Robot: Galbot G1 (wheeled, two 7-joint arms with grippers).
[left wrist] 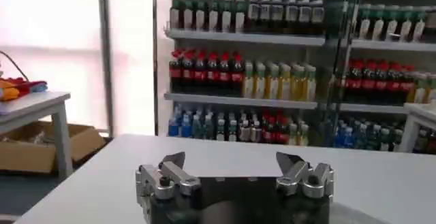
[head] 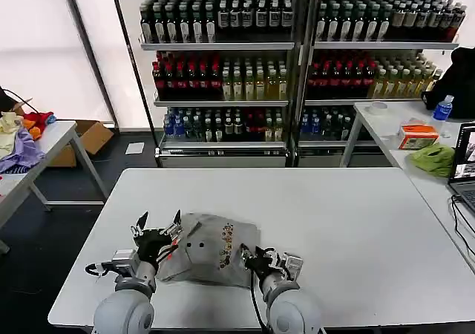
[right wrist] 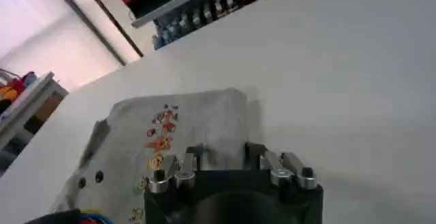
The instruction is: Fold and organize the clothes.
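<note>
A light grey shirt (head: 211, 252) with a small multicoloured chest print lies folded into a compact shape near the front of the white table (head: 334, 215). My left gripper (head: 157, 225) stands at the shirt's left edge, raised a little, open, with nothing between its fingers. In the left wrist view, the left gripper (left wrist: 231, 161) faces bare tabletop. My right gripper (head: 252, 258) sits at the shirt's front right part. In the right wrist view, the right gripper (right wrist: 225, 153) is open, its fingertips down on the shirt (right wrist: 177, 120) near its right edge.
Shelves of bottles (head: 223, 67) stand behind the table. A side table at the left holds a colourful fabric heap (head: 22, 137). The right-hand table carries a lime-green cloth (head: 434, 158), an orange box (head: 417, 135), a water bottle (head: 442, 110) and a laptop (head: 466, 163).
</note>
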